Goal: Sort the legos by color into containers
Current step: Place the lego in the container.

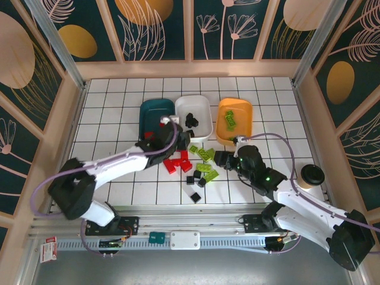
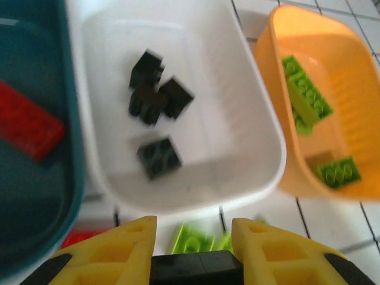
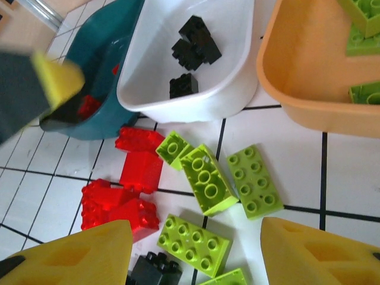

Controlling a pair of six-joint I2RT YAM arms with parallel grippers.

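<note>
Pinching a black brick (image 2: 196,270) between its yellow fingers (image 2: 119,249), the left gripper (image 2: 194,234) hangs just short of the near rim of the white tray (image 1: 200,104), above the tiles. That tray is the middle one of a far row, with the teal tray (image 1: 149,108) just beside it on the left and the orange tray (image 1: 244,110) just beside it on the right. Four black bricks (image 2: 155,89) lie in the white one, three bunched together and one nearer. Two red bricks rest in the teal one, and green bricks (image 2: 306,98) lie in the orange one. The right gripper (image 3: 196,228) has its fingers spread wide with nothing between them, and it hovers over the unsorted pile on the table (image 1: 119,95), near the trays. In that pile the loose red bricks (image 3: 127,199) cluster on the left, close to the teal tray's near corner. The loose green bricks (image 3: 205,178) lie to their right, some touching each other, near the white and orange trays. Three loose black pieces sit at the pile's near edge, and a lone black brick (image 1: 194,196) lies nearest the arms, apart from the rest.
</note>
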